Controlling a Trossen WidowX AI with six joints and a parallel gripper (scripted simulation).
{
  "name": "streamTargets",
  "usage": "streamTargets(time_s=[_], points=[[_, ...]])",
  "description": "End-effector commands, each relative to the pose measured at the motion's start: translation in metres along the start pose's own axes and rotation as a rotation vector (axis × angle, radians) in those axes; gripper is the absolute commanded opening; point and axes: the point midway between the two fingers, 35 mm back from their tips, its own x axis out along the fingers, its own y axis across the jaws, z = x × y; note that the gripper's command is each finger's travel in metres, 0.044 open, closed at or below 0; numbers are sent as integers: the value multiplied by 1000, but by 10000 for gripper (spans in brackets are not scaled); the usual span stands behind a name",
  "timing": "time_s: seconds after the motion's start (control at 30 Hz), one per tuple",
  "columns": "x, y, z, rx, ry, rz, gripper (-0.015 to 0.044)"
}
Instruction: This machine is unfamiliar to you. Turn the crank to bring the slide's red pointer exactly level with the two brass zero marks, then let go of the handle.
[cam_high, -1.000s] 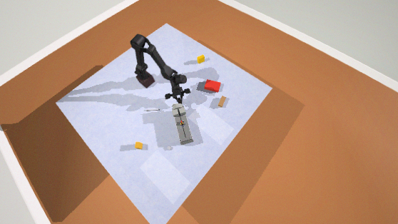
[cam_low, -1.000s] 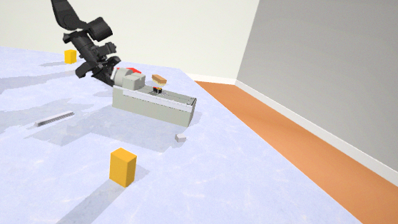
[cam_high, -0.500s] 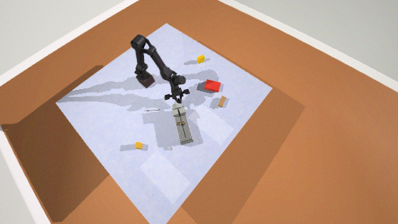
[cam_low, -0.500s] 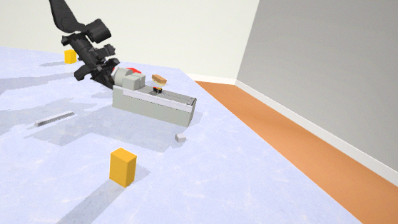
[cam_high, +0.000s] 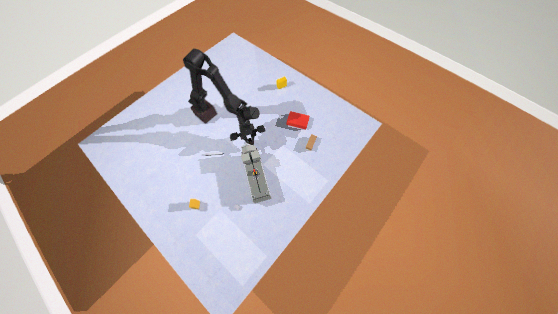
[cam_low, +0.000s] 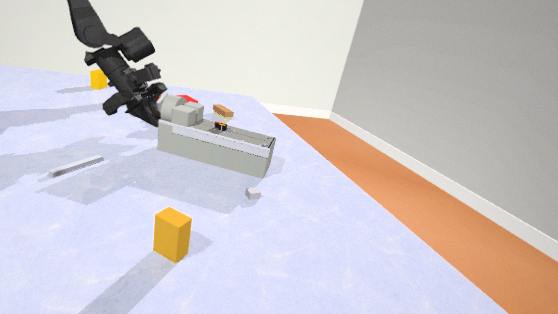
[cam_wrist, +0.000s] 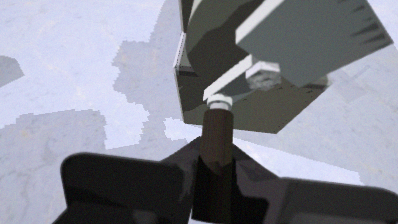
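The machine is a long grey-green box (cam_high: 264, 189) (cam_low: 210, 150) (cam_wrist: 260, 116) with a rounded grey housing at the arm's end. A small dark slide with red and yellow parts (cam_high: 255, 172) (cam_low: 220, 126) sits partway along its top; the pointer and brass marks are too small to compare, and the slide is out of the wrist view. My gripper (cam_high: 250, 142) (cam_low: 156, 121) (cam_wrist: 217, 162) is shut on the brown crank handle (cam_wrist: 218, 131), low at the housing's end. The pale crank arm (cam_wrist: 229, 79) runs obliquely up from the handle to the hub.
A red block (cam_high: 298, 120) (cam_low: 187, 99) and a tan block (cam_high: 311, 142) (cam_low: 223, 110) lie beside the machine. Yellow blocks (cam_high: 281, 82) (cam_high: 194, 204) (cam_low: 98, 79) (cam_low: 171, 235) stand farther off. A thin grey bar (cam_high: 213, 154) (cam_low: 76, 166) and a small pale block (cam_high: 237, 207) (cam_low: 253, 193) lie on the other side.
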Motion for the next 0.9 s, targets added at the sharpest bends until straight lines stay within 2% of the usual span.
streamTargets(time_s=[0.0,0.87], points=[[4,-8,-3,-5,13,-18,0],[4,-14,-4,-6,13,-18,0]])
